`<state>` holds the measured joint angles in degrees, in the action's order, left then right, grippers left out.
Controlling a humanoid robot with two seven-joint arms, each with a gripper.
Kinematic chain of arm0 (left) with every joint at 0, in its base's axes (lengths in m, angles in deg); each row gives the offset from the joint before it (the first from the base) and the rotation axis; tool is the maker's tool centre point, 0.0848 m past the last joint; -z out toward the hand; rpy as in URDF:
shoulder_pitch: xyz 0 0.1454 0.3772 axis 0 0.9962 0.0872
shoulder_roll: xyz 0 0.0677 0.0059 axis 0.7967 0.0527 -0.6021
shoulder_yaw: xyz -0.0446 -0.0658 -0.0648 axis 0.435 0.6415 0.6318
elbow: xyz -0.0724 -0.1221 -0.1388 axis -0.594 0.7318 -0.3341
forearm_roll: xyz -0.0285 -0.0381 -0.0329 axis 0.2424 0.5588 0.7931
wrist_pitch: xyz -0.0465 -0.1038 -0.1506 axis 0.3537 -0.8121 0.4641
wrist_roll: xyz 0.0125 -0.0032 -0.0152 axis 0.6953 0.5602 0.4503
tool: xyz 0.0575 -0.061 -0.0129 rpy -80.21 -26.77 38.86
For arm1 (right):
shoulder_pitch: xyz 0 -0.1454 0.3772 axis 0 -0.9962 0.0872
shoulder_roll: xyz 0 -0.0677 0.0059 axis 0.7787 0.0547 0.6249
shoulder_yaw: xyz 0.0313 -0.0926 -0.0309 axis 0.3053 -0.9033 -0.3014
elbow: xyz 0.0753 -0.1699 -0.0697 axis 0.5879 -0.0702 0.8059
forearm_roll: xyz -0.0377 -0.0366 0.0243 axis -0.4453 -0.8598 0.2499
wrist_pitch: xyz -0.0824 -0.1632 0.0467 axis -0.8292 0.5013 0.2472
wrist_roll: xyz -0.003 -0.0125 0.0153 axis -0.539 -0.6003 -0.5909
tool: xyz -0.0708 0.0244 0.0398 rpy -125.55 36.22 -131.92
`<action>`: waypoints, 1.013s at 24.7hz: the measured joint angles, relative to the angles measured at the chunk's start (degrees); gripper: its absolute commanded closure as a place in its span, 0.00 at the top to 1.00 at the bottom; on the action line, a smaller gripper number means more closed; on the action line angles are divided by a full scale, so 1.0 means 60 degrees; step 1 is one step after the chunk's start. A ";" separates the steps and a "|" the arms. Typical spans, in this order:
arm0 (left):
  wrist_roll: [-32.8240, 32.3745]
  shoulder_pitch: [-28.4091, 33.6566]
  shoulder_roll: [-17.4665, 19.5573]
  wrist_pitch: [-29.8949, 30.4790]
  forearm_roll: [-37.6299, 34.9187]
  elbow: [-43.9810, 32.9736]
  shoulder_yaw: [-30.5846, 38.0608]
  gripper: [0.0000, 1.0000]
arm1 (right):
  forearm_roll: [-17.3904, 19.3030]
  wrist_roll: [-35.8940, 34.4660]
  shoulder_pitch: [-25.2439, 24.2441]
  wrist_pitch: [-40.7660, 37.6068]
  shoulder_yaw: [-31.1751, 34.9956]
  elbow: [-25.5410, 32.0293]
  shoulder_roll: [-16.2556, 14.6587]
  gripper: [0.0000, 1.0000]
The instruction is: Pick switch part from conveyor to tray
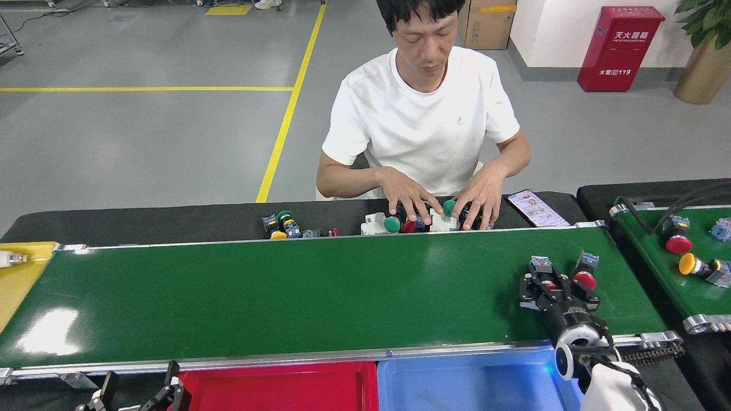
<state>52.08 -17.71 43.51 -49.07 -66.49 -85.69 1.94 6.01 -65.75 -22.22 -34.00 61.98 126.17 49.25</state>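
Note:
The conveyor (285,297) runs across the head view as a wide green belt. Two switch parts with red caps lie near its right end, one (541,267) just left of the other (585,275). My right gripper (557,290) reaches over the near rail, with its fingers (527,292) straddling the left switch part; whether they touch it is unclear. The red tray (280,388) sits below the belt's near rail and shows nothing inside. Just left of the tray my left gripper (141,375) is open and empty.
A blue bin (468,382) adjoins the tray's right side, and a yellow bin (17,274) sits at the belt's left end. A person's hands (411,197) rest on a pile of switch parts behind the belt. A narrower belt (679,268) at the right carries more parts.

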 measured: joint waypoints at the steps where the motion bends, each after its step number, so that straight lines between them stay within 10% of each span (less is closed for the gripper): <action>1: 0.0000 0.0023 0.0024 0.0128 0.0002 0.0000 0.0000 1.00 | 0.0021 0.0001 -0.0174 -0.0139 0.0003 0.0350 0.0000 0.11; 7: 0.0000 0.0045 0.0023 0.0676 -0.0006 0.0000 -0.0019 1.00 | 0.0413 0.0275 -0.2386 -0.2641 -0.0003 0.3317 0.0062 0.13; 12: 0.0000 0.0045 0.0023 0.0745 -0.0008 0.0001 -0.0071 1.00 | 0.0418 0.0439 -0.2969 -0.5587 -0.0533 0.3772 0.1332 0.17; 15: 0.0000 0.0040 0.0015 0.0771 -0.0008 0.0001 -0.0072 1.00 | 0.0064 0.0549 -0.2963 -0.6079 -0.1588 0.3631 0.1601 0.33; 16: 0.0000 0.0039 0.0015 0.0779 -0.0009 0.0001 -0.0071 1.00 | -0.0024 0.0569 -0.2961 -0.6105 -0.1865 0.3510 0.1760 0.50; 17: 0.0000 0.0034 0.0015 0.0773 -0.0017 0.0001 -0.0071 1.00 | -0.0147 0.0580 -0.2959 -0.6139 -0.2141 0.3384 0.2011 0.90; 18: 0.0000 0.0029 0.0013 0.0759 -0.0019 0.0001 -0.0071 1.00 | -0.0276 0.0589 -0.2959 -0.6073 -0.2347 0.3288 0.2279 0.98; 25: 0.0000 0.0041 -0.0020 0.0713 -0.0020 0.0001 -0.0064 1.00 | -0.0482 0.0604 -0.2767 -0.5564 -0.2542 0.3016 0.2569 0.99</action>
<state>52.08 -17.47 43.39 -44.79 -66.62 -85.68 1.56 3.12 -62.13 -38.83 -67.39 46.73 144.27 64.66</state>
